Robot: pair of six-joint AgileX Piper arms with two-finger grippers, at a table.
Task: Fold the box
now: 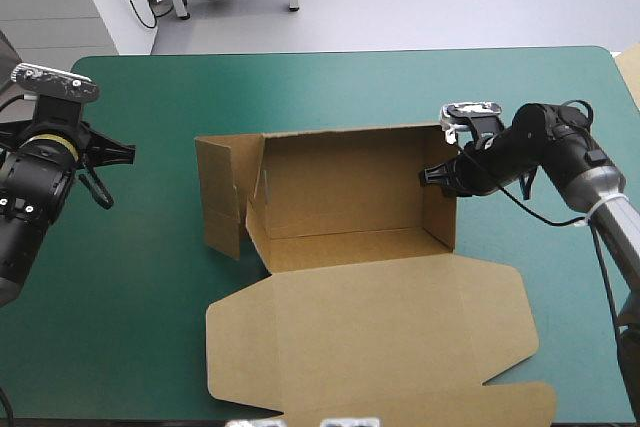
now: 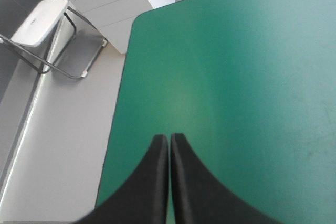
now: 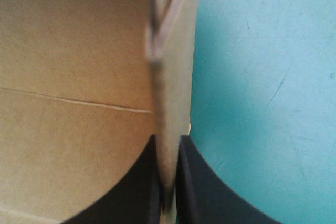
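The brown box stands mid-table as an open tray. Its back and right walls are raised, and its left wall flaps splay outward. The lid lies flat toward the table's front edge. My right gripper pinches the top of the right wall. In the right wrist view the wall's edge runs between the black fingers, right gripper shut on it. My left gripper hovers near the table's left edge, far from the box. Over bare teal-green cover, the left gripper is shut and holds nothing.
A white cabinet stands on the floor beyond the table's far left corner, with a chair beside it. The lid's front flaps reach the table's front edge. Bare cover lies between the left gripper and the box.
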